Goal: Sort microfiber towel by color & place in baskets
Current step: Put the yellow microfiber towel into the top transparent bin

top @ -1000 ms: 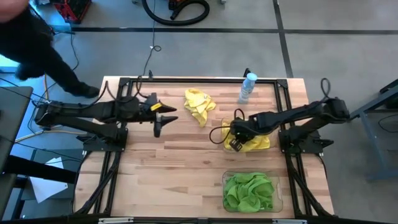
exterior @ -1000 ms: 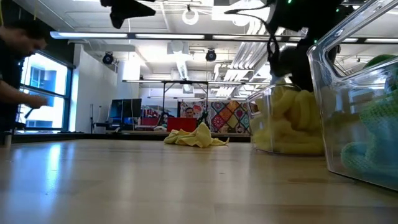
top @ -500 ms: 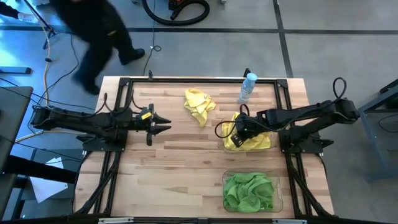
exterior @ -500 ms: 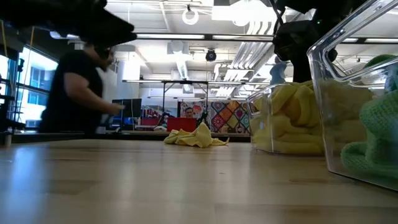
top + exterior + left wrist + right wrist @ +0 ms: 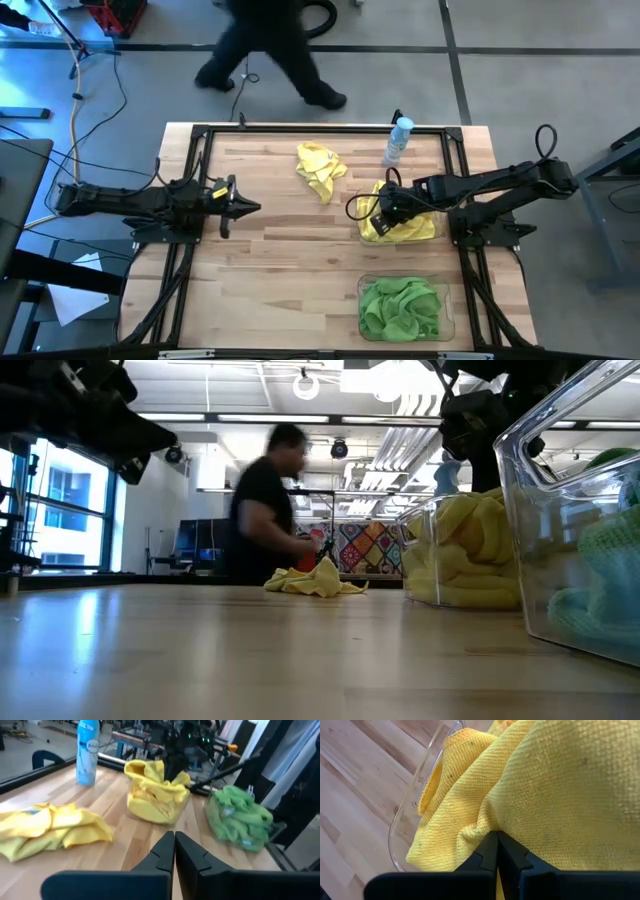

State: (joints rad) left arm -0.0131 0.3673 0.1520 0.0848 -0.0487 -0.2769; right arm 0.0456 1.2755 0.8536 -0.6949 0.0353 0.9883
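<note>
1. Yellow towel [image 5: 319, 169]: loose, far-centre of table [image 5: 280, 280].
2. Yellow basket [image 5: 398, 226] right; green basket [image 5: 405, 308] nearer.
3. Right gripper [image 5: 381, 209]: fingers together, over yellow basket, holds nothing.
4. Left gripper [image 5: 255, 208]: fingers together, empty, at left.

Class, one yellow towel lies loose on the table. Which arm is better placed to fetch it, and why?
Probably the left. Its tool is shut, empty and hangs over bare wood, pointing toward the loose yellow towel. The right tool is shut and down over the yellow cloths in the far basket.
</note>
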